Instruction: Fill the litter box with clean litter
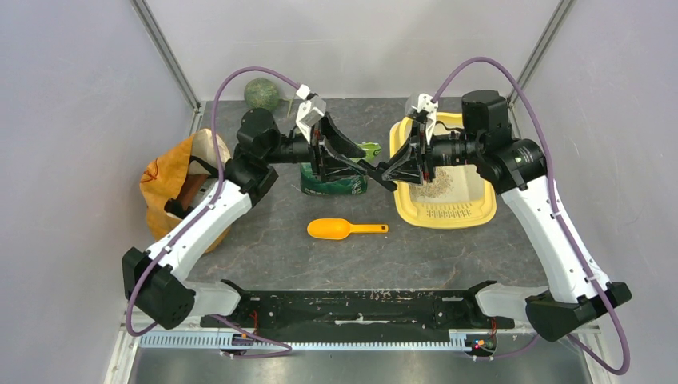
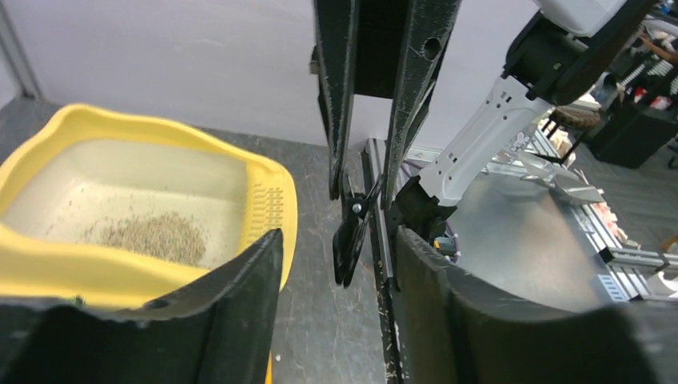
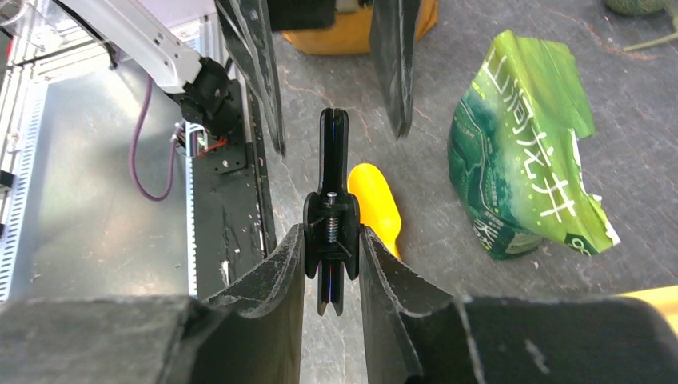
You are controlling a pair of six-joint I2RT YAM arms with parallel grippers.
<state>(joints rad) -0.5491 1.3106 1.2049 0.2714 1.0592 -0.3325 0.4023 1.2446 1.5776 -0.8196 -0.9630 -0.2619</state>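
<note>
Clamps a black clip (image 3: 329,232) in the right jaws; holds the left jaws parted around its far end. Finds the litter box (image 1: 444,222) just right of both, nearer the right jaws, long axis running near to far, thin clean litter (image 1: 436,190) inside.

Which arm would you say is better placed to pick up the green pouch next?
Left. The left tool is open and empty above the green pouch; the right tool is clamped on the black clip.
</note>
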